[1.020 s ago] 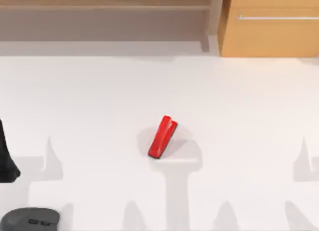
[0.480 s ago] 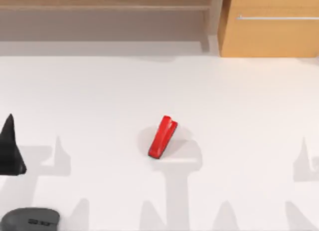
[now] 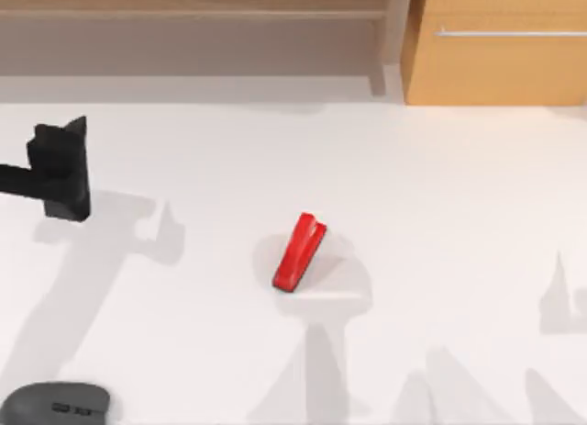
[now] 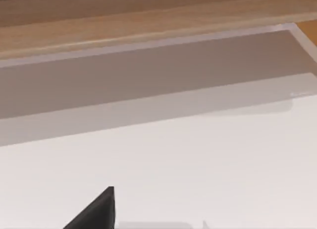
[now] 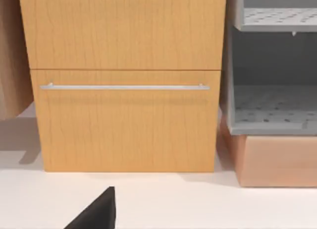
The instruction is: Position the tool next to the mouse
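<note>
The mouse (image 3: 55, 406) is lying at the table's (image 3: 440, 214) seven o'clock edge. The tool (image 3: 299, 251) is resting near centre, well apart from it, with open table between them. The left gripper (image 3: 62, 168) is hovering at ten o'clock, holding nothing; its jaw gap I cannot tell. A wooden cabinet (image 3: 500, 44) is standing at one o'clock
</note>
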Available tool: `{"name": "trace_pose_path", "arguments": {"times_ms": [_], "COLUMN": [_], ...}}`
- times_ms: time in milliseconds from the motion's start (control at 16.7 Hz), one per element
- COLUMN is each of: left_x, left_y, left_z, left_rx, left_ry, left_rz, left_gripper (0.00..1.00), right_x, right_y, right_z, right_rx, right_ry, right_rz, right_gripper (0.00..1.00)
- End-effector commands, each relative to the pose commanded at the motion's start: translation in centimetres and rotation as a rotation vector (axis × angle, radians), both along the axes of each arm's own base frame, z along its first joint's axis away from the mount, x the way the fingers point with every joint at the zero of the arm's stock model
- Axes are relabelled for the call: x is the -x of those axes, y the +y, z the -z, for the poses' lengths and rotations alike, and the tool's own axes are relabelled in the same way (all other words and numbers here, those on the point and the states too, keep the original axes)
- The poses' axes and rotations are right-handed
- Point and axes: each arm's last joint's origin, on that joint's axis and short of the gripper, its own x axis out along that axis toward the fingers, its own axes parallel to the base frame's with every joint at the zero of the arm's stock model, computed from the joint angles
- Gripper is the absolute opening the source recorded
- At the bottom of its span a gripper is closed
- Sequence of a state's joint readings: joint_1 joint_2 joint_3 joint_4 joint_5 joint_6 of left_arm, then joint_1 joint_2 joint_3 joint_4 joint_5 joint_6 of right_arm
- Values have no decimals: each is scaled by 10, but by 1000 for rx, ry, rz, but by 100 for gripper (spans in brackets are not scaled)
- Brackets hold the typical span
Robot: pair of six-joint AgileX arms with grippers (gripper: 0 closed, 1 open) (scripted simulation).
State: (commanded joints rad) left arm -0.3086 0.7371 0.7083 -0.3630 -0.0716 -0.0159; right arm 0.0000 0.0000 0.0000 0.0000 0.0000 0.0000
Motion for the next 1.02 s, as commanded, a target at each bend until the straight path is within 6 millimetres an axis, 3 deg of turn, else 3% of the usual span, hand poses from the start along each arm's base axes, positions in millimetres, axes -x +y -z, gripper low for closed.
{"name": "trace_pose_path", "arguments": {"times_ms": [240, 360, 480, 720, 1020], "left_x": [-55, -88, -120, -170, -191], "left_y": [-43, -73, -106, -169, -219], "left_z": [-42, -48, -41, 9, 95], "left_rx": [-46, -79, -120, -214, -328], "left_ry": [151, 249, 364, 638, 987], "left_rz": [75, 108, 136, 170, 164], "left_gripper": [100, 100, 100, 100, 100], "right_x": [0, 0, 0, 0, 0], "right_y": [0, 0, 0, 0, 0], "right_z": [0, 0, 0, 0, 0], "right_rx": [0, 0, 0, 0, 0], "right_ry": [0, 0, 0, 0, 0], "right_rz": [0, 0, 0, 0, 0], "right_gripper": [100, 100, 100, 100, 100]}}
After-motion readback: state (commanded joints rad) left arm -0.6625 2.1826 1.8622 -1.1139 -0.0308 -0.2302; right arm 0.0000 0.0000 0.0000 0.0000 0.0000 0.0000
